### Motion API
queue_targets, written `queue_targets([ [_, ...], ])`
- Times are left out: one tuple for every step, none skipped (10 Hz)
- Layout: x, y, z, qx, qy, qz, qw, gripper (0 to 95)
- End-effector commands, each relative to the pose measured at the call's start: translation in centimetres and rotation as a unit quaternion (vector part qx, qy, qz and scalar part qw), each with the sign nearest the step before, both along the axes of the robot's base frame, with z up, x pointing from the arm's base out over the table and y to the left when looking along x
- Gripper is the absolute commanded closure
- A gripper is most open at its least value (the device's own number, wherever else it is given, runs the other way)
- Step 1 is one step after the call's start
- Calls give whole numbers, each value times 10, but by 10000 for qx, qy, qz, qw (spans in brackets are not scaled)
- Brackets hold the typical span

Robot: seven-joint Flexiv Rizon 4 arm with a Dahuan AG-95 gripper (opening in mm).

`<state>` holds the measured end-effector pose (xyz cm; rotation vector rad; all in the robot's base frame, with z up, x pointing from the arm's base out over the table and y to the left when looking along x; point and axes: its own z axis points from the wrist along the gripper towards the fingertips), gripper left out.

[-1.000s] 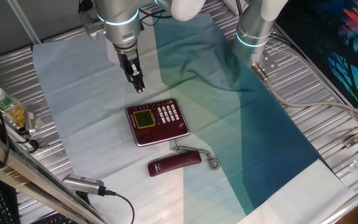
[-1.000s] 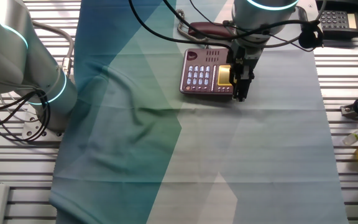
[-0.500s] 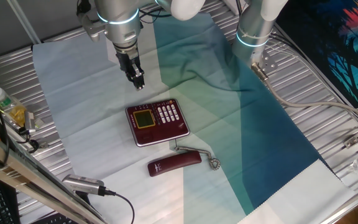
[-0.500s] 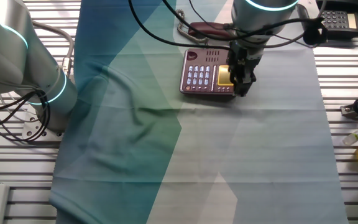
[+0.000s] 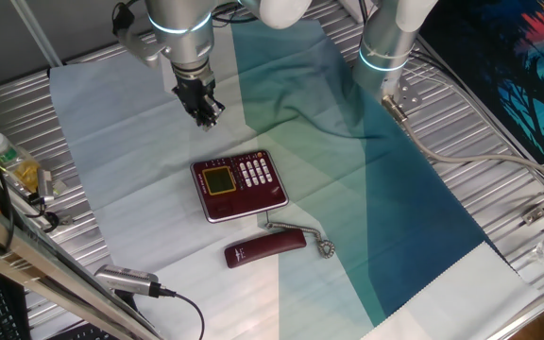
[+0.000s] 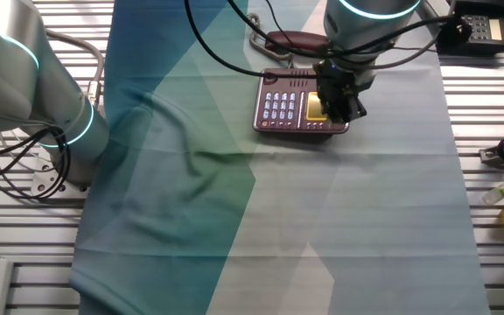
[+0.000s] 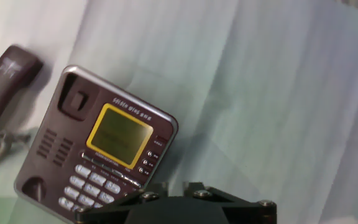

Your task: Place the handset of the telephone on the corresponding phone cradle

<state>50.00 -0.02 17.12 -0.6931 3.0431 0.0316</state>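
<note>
The gripper (image 5: 205, 116) hangs in the air above the pale cloth (image 5: 111, 161), on the far side of the telephone (image 5: 238, 185) and apart from it. It holds nothing, and its fingers are nearly together. The handset (image 5: 264, 248) lies flat on the cloth beside the telephone (its coiled cord (image 5: 312, 236) curls at one end). The phone cradle (image 7: 50, 146) is bare in the hand view.

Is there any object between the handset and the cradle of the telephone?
Nothing visible. The handset lies on the cloth beside the telephone, only its coiled cord nearby. The cradle is empty.
</note>
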Motion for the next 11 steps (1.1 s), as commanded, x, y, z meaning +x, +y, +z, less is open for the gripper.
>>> queue_targets([
  [0,0,0,7,-11,253,9997,950],
  [0,0,0,6,-11,252,9997,950],
  [0,0,0,5,-11,251,9997,950],
  [0,0,0,3,-11,246,9997,950],
  [0,0,0,4,-10,230,9997,950],
  [0,0,1,17,-1,138,9999,950],
  [0,1,1,43,10,26,10000,950],
  [0,2,2,52,16,-18,10000,950],
  [0,8,5,61,74,-184,9998,950],
  [0,13,5,62,76,-238,9997,950],
  [1,19,5,65,71,-298,9995,950],
])
